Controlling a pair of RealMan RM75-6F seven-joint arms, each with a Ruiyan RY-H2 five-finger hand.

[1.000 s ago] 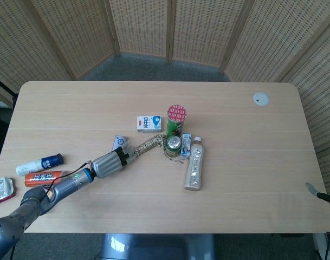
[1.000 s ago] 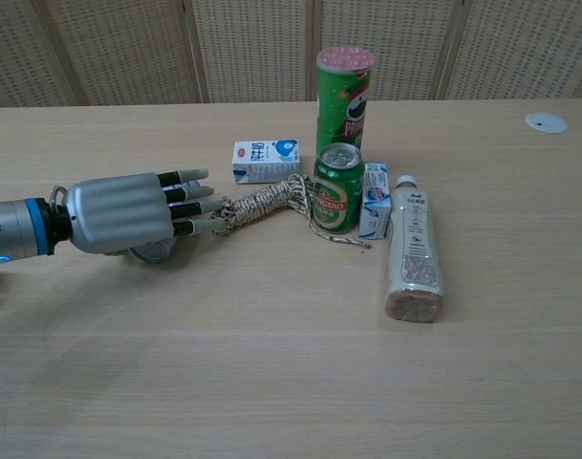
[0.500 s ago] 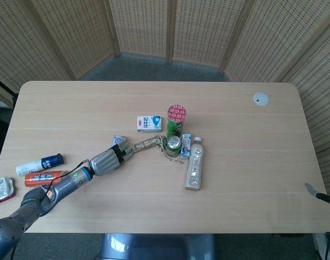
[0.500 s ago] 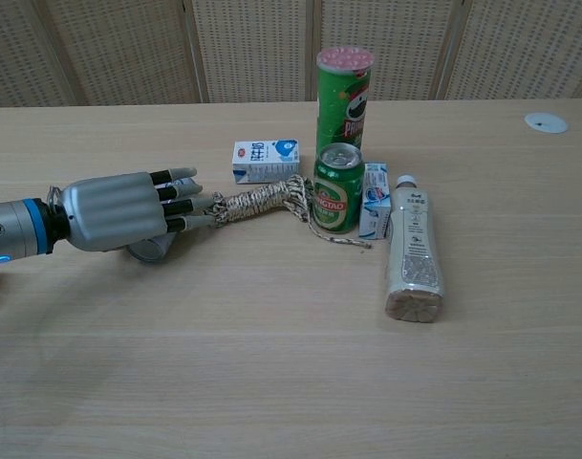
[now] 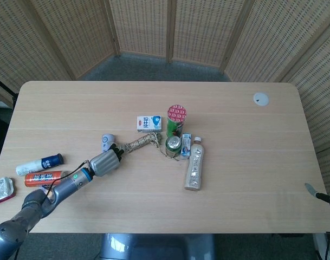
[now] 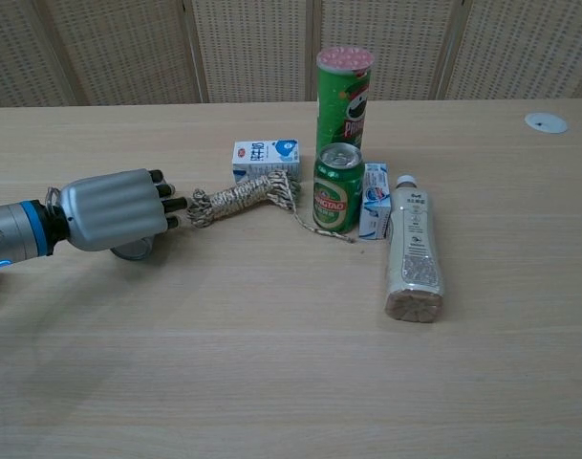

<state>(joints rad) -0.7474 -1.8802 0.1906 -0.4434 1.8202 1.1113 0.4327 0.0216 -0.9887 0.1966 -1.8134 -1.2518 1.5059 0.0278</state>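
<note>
Since a second ago, my left hand has moved a little to the left, and the rope bundle has come with it, now clear of the green can except for a loose strand trailing in front of the can's base.

Left hand: palm down, low over the table, fingers curled at the near end of the rope bundle. Fingertips meet the rope's end; whether they pinch it or only press on it, I cannot tell from either view. In the head view the left hand sits just below a small round white-and-blue object, which the chest view shows only as a sliver under the hand.

Rope bundle: lies flat, running from my fingertips up toward the small milk carton, its far end just in front of that carton.

Right hand: a finger shows at the right edge of the head view.

Around it: tall green chip tube upright behind the can; small blue-white carton beside the can; pale bottle on its side next to that. At the table's left edge in the head view: white-and-blue bottle, red can, both lying down.
</note>
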